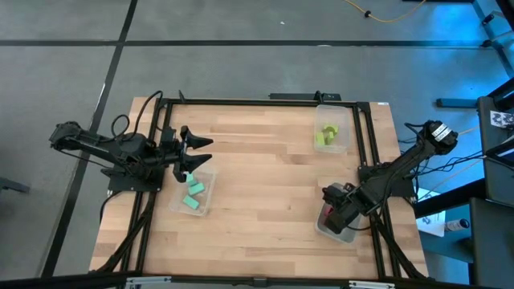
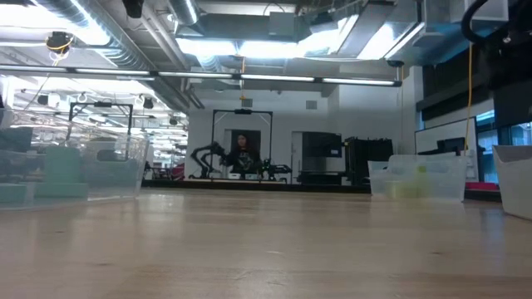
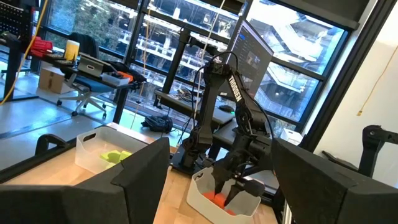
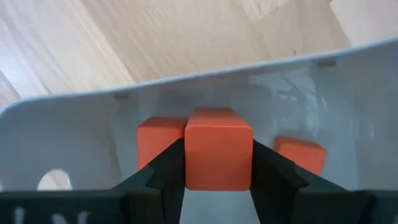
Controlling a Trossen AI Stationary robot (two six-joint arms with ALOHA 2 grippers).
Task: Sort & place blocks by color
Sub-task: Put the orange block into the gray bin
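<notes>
Red block [image 4: 218,149], clamped between the right gripper [image 4: 218,163] fingers over the five o'clock tub [image 4: 74,124], looks rigid, light; flat sides grip well. Left gripper [image 1: 195,152] fingers spread.

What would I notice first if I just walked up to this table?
First, the right claw pinching a red block inside the opaque tub at the table's near right corner, with two more red blocks beside it. Then the green blocks in the tub under the left claw, which hangs open above them, and the lime blocks in the far tub.
</notes>
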